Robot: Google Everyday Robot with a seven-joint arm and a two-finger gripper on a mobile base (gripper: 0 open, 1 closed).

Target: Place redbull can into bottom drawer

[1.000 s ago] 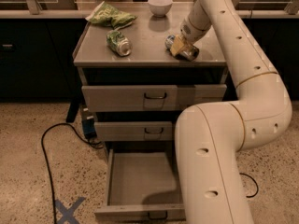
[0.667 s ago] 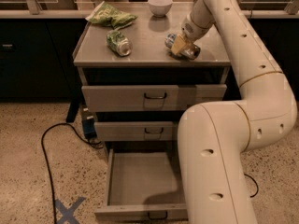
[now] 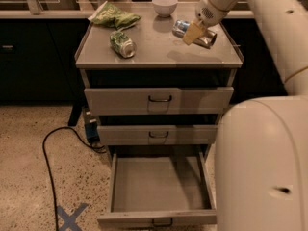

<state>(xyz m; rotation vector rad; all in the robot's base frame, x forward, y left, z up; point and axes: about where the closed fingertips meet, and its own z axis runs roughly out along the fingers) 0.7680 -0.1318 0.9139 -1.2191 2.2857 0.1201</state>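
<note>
The redbull can [image 3: 207, 36], silver and blue, lies sideways in my gripper [image 3: 193, 32], which is shut on it. The gripper holds the can a little above the right front part of the grey cabinet top [image 3: 159, 52], and the can's shadow falls on the top below it. The bottom drawer [image 3: 156, 218] is pulled out towards me, and its flat grey floor is bare. The two shallower drawers above it are shut.
A green can [image 3: 122, 43] lies on the left of the cabinet top. A green chip bag [image 3: 114, 17] and a white bowl [image 3: 164, 6] are at the back. My white arm [image 3: 260, 167] fills the right foreground beside the open drawer. A black cable [image 3: 48, 158] and a blue tape cross [image 3: 71, 216] are on the floor at left.
My gripper has risen from the cabinet top with the redbull can in it. The can lay on the top before. Nothing else has moved.
</note>
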